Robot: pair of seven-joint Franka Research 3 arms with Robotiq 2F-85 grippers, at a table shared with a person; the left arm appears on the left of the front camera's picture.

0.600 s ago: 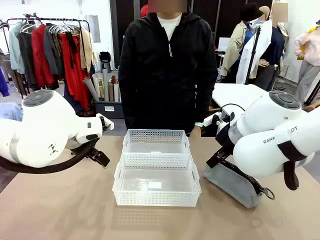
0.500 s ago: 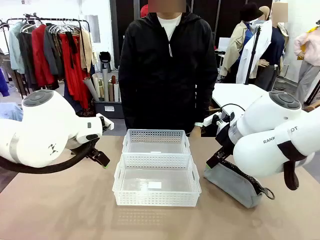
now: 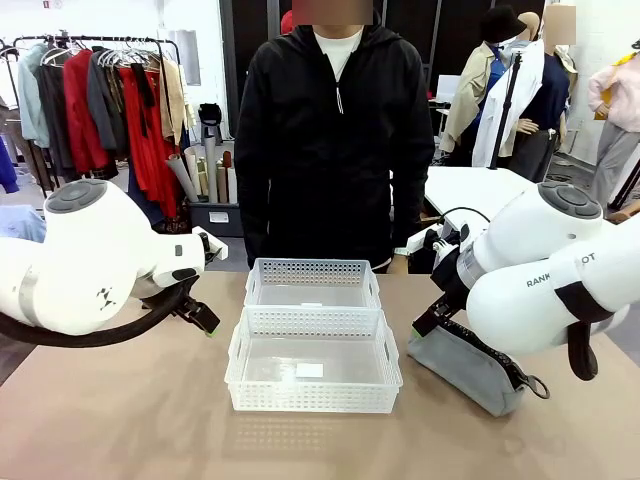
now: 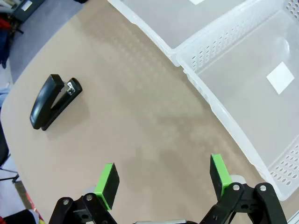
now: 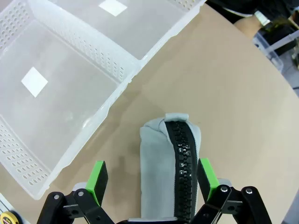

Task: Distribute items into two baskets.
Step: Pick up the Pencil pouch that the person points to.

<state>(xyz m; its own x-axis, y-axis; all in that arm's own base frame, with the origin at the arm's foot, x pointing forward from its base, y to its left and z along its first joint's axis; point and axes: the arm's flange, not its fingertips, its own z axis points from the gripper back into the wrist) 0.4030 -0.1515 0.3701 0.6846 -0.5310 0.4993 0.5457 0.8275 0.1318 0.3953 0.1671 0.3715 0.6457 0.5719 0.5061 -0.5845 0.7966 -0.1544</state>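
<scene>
On the table (image 3: pixel 120 420), the larger basket (image 3: pixel 312 398) and the smaller basket (image 3: pixel 312 272), which touches it, stand between my two grippers. The grey zip pouch (image 5: pixel 154 149) lies directly under my right gripper (image 5: pixel 152 173), whose fingers are spread, one on each side of the pouch. The black stapler (image 4: pixel 53 101) lies ahead and to the left of my left gripper (image 4: pixel 163 173), whose fingers are spread over bare table.

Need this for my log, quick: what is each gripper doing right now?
Left gripper: open, holding nothing.
Right gripper: open, jaws either side of the grey pouch, not closed on it.
</scene>
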